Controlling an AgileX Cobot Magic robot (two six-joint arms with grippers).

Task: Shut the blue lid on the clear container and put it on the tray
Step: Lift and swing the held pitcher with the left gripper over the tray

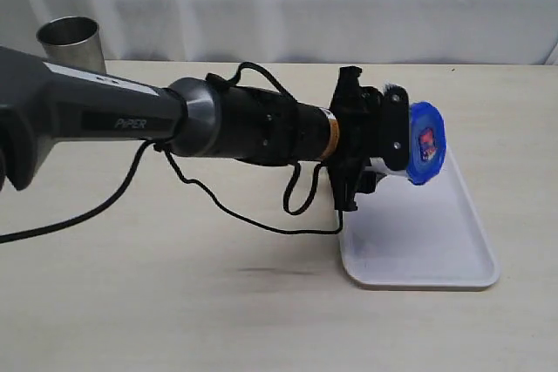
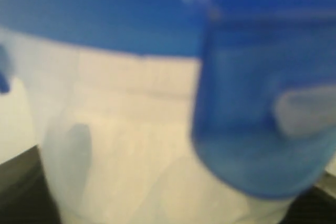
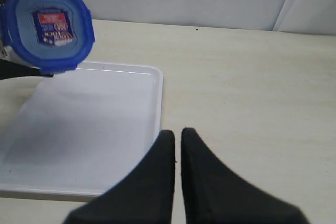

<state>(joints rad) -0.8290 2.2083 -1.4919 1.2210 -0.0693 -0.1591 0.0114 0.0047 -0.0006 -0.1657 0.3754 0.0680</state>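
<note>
At 10 o'clock in the exterior view a steel cup (image 1: 70, 41) stands upright, its inside partly in view. The left arm (image 1: 218, 119) spans from 9 o'clock to the middle, with a black cable (image 1: 235, 211) looping under it. The left gripper (image 1: 394, 141) is clamped round the container (image 1: 390, 166), held on its side in the air. The lid (image 1: 427, 141) sits on its mouth, facing 3 o'clock, over the tray. The tray lies at 4 o'clock. Up close the container's contents are too blurred to tell. The right gripper (image 3: 177, 145) hangs near the tray's edge, its jaws almost together, holding nothing.
</note>
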